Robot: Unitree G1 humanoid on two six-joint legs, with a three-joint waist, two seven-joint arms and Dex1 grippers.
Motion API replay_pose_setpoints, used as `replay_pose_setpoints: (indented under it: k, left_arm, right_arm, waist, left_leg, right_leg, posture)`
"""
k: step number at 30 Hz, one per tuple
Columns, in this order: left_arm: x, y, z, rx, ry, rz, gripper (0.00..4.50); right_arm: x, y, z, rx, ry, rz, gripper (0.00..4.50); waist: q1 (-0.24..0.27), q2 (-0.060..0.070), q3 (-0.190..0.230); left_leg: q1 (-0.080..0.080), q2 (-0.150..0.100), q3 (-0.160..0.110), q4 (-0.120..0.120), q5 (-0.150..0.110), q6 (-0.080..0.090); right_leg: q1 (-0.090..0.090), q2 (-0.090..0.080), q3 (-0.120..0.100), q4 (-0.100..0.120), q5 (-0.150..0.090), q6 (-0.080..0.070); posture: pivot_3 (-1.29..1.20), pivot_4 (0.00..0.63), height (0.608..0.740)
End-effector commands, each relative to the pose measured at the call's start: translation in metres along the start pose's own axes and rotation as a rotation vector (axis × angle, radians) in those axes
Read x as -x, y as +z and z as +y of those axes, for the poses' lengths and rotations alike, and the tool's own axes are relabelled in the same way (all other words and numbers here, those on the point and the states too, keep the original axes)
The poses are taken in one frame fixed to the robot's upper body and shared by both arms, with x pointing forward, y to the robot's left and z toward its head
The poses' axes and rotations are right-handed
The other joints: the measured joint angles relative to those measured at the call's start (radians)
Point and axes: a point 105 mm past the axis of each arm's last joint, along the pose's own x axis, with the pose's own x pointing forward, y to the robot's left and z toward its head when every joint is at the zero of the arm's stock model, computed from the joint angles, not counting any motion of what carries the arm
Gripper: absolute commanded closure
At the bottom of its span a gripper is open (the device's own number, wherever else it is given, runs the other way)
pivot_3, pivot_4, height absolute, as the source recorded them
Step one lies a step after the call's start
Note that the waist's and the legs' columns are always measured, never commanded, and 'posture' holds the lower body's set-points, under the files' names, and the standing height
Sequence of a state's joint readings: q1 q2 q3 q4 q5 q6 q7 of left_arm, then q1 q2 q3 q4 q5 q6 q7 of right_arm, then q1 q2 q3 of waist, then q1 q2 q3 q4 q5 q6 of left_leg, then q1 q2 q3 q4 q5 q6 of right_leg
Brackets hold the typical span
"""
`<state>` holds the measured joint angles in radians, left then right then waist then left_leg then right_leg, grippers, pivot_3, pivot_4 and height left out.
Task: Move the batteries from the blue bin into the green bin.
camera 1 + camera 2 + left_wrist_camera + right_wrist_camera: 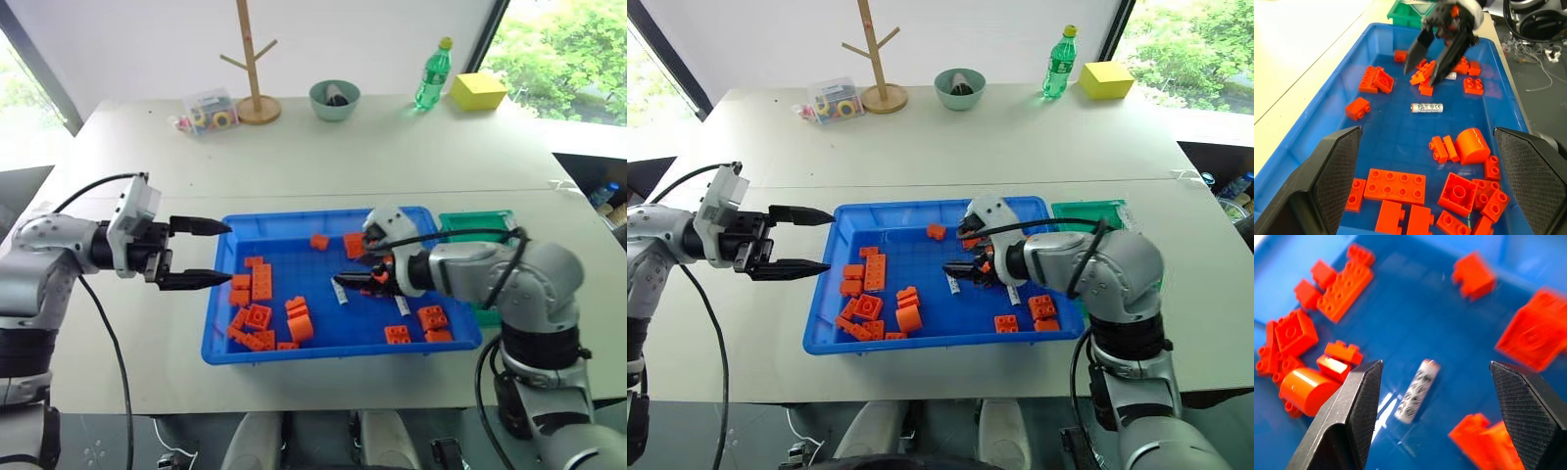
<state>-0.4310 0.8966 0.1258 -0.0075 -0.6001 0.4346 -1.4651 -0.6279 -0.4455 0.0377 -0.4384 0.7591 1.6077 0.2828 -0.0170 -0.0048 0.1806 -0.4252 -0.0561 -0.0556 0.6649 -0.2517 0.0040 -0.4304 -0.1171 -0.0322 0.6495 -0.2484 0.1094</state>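
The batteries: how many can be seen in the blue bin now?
2: one battery lies mid-tray below the right gripper; another battery lies beside that arm, partly hidden. Bricks may hide more.

Silver battery [1417,390] lying flat mid blue bin [294,223], another [402,305] nearer the green bin [478,223] beside it

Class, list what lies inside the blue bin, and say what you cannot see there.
Inside the blue bin lie orange bricks and two batteries, one partly hidden by the open right claw. The floor under that arm is covered.
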Motion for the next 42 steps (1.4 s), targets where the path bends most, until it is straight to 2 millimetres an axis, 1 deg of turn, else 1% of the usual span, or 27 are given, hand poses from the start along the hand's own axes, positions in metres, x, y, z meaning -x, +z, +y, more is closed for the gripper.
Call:
replay_pose_setpoints:
  k: [1,3,7,9,12,15,17,18,21,24,26,28,29,31,32,33,35,36,38,40,42]
  left_arm:
    - [0.001,0.007,-0.001,-0.030,-0.011,0.010,0.00]
    - [0.001,0.007,0.000,-0.032,-0.012,0.011,0.00]
    - [0.000,0.009,0.001,-0.036,-0.013,0.009,0.00]
    - [0.000,0.009,0.001,-0.037,-0.013,0.008,0.00]
    - [0.000,0.010,0.001,-0.038,-0.014,0.006,0.00]
    - [-0.001,0.011,0.001,-0.039,-0.013,0.004,0.00]
    - [-0.001,0.011,0.002,-0.041,-0.012,0.004,0.00]
    - [-0.001,0.012,0.002,-0.042,-0.012,0.003,0.00]
    - [-0.002,0.011,0.004,-0.043,-0.013,0.002,0.00]
    - [-0.003,0.012,0.006,-0.046,-0.014,-0.003,0.00]
    - [-0.005,0.013,0.008,-0.049,-0.017,-0.006,0.00]
    - [-0.005,0.013,0.009,-0.050,-0.018,-0.007,0.00]
    - [-0.005,0.013,0.009,-0.051,-0.020,-0.007,0.00]
    - [-0.007,0.012,0.010,-0.052,-0.027,-0.010,0.00]
    - [-0.008,0.011,0.010,-0.052,-0.030,-0.011,0.00]
    - [-0.009,0.011,0.010,-0.052,-0.033,-0.011,0.00]
    - [-0.009,0.010,0.010,-0.052,-0.039,-0.013,0.00]
    - [-0.010,0.009,0.010,-0.052,-0.040,-0.014,0.00]
    - [-0.010,0.009,0.010,-0.052,-0.045,-0.016,0.00]
    - [-0.010,0.008,0.011,-0.054,-0.048,-0.017,0.00]
    - [-0.011,0.008,0.012,-0.055,-0.051,-0.018,0.00]
  right_arm:
    - [-0.004,-0.001,0.007,0.015,0.024,0.015,0.94]
    - [-0.009,-0.004,0.012,0.015,0.049,0.034,0.94]
    - [-0.017,-0.013,0.013,0.027,0.035,0.084,0.94]
    - [-0.022,-0.021,0.013,0.049,0.030,0.118,0.94]
    - [-0.030,-0.035,0.008,0.139,-0.011,0.171,0.94]
    - [-0.033,-0.036,0.006,0.137,-0.010,0.162,1.71]
    - [-0.031,-0.031,0.007,0.138,-0.002,0.145,2.54]
    - [-0.030,-0.029,0.008,0.141,0.005,0.138,3.07]
    - [-0.024,-0.018,0.009,0.133,0.016,0.109,4.42]
    - [-0.016,-0.006,0.011,0.119,0.026,0.075,4.45]
    - [-0.003,0.012,0.011,0.118,0.032,0.020,4.45]
    - [0.004,0.020,0.012,0.120,0.035,-0.009,4.45]
    - [0.014,0.029,0.009,0.123,0.032,-0.047,4.45]
    - [0.054,0.052,-0.014,0.120,-0.047,-0.148,4.45]
    - [0.072,0.058,-0.025,0.120,-0.098,-0.175,4.45]
    - [0.086,0.059,-0.034,0.120,-0.152,-0.179,4.45]
    - [0.112,0.050,-0.053,0.111,-0.271,-0.148,4.45]
    - [0.119,0.047,-0.058,0.109,-0.302,-0.134,4.45]
    - [0.140,0.033,-0.074,0.066,-0.388,-0.098,4.45]
    - [0.153,0.020,-0.086,0.028,-0.452,-0.071,4.45]
    - [0.156,0.009,-0.089,0.006,-0.467,-0.054,4.45]
  waist:
    - [0.000,0.000,0.000]
    - [0.000,0.000,0.000]
    - [0.001,0.000,0.000]
    - [0.000,0.000,0.000]
    - [0.000,-0.001,0.000]
    - [-0.001,-0.001,-0.001]
    - [-0.001,-0.001,-0.001]
    - [-0.001,-0.001,-0.001]
    - [0.000,-0.001,-0.001]
    - [0.001,-0.001,-0.001]
    - [0.001,-0.001,-0.001]
    - [0.002,-0.001,-0.001]
    - [0.002,-0.001,-0.001]
    - [0.006,0.000,0.000]
    - [0.009,0.001,0.001]
    - [0.012,0.001,0.001]
    - [0.023,0.000,0.001]
    - [0.022,0.000,0.001]
    - [0.020,-0.001,0.001]
    - [0.018,0.000,0.001]
    - [0.011,0.000,0.001]
  left_leg:
    - [0.000,0.000,0.000,0.000,0.000,0.000]
    - [0.000,0.000,0.000,0.000,0.000,0.000]
    - [0.000,0.000,0.000,0.000,0.000,0.000]
    - [0.000,0.000,0.000,0.000,0.000,0.000]
    - [0.001,0.000,0.000,0.000,0.000,0.000]
    - [0.005,0.000,0.000,0.000,0.000,0.000]
    - [0.006,0.000,0.000,0.000,0.000,0.000]
    - [0.006,0.000,0.000,0.000,0.000,0.000]
    - [0.006,0.001,0.000,0.000,0.000,0.000]
    - [0.006,0.000,0.000,0.000,0.000,0.000]
    - [0.006,0.000,0.000,0.000,0.000,0.000]
    - [0.005,0.000,0.000,0.000,0.000,0.000]
    - [0.005,0.000,0.000,0.000,0.000,0.000]
    - [0.005,0.000,0.000,0.000,0.000,0.000]
    - [0.004,0.000,0.000,0.000,0.000,0.000]
    - [0.003,0.000,0.000,0.000,0.000,0.000]
    - [0.002,-0.001,0.000,0.001,0.000,0.000]
    - [0.001,-0.001,0.000,0.001,-0.001,0.001]
    - [0.001,0.000,0.000,0.000,-0.001,0.002]
    - [0.001,0.000,0.001,0.000,-0.001,0.002]
    - [0.001,0.000,0.002,0.000,-0.001,0.002]
  right_leg:
    - [0.000,0.000,0.000,0.000,0.000,0.000]
    - [0.000,0.000,0.000,0.000,0.000,0.000]
    - [0.000,0.001,0.000,0.000,0.000,0.000]
    - [0.000,0.001,0.000,0.000,0.000,0.000]
    - [0.001,0.001,0.000,0.000,0.000,0.000]
    - [0.004,0.001,0.000,0.000,0.000,0.000]
    - [0.005,0.001,0.000,0.000,0.000,0.000]
    - [0.005,0.002,0.000,0.000,0.000,0.000]
    - [0.005,0.002,0.000,0.000,0.000,0.000]
    - [0.005,0.002,0.000,0.000,0.000,0.000]
    - [0.005,0.002,0.000,0.000,0.000,0.000]
    - [0.004,0.002,0.000,0.001,0.000,0.000]
    - [0.004,0.002,0.000,0.001,0.000,0.000]
    - [0.004,0.002,0.000,0.000,0.000,0.000]
    - [0.003,0.002,0.000,0.000,0.000,0.000]
    - [0.003,0.001,0.000,0.000,0.000,0.000]
    - [0.003,0.000,-0.001,-0.001,0.000,0.000]
    - [0.003,0.000,-0.001,-0.002,0.000,0.001]
    - [0.003,0.000,-0.001,-0.002,-0.001,0.001]
    - [0.003,0.000,-0.001,-0.002,-0.001,0.001]
    - [0.002,-0.001,-0.001,-0.001,-0.001,0.001]
  posture:
    - [0.00,0.150,0.703]
    - [0.00,0.150,0.703]
    - [0.00,0.150,0.703]
    - [0.00,0.150,0.703]
    - [0.00,0.150,0.703]
    - [0.00,0.150,0.703]
    - [0.00,0.150,0.703]
    - [0.00,0.150,0.703]
    - [0.00,0.150,0.703]
    - [0.00,0.150,0.703]
    - [0.00,0.150,0.703]
    - [0.00,0.150,0.703]
    - [0.00,0.150,0.703]
    - [0.00,0.150,0.703]
    - [0.00,0.150,0.703]
    - [0.00,0.150,0.703]
    - [0.00,0.150,0.703]
    - [0.00,0.150,0.703]
    - [0.00,0.150,0.703]
    - [0.00,0.150,0.703]
    - [0.00,0.150,0.703]
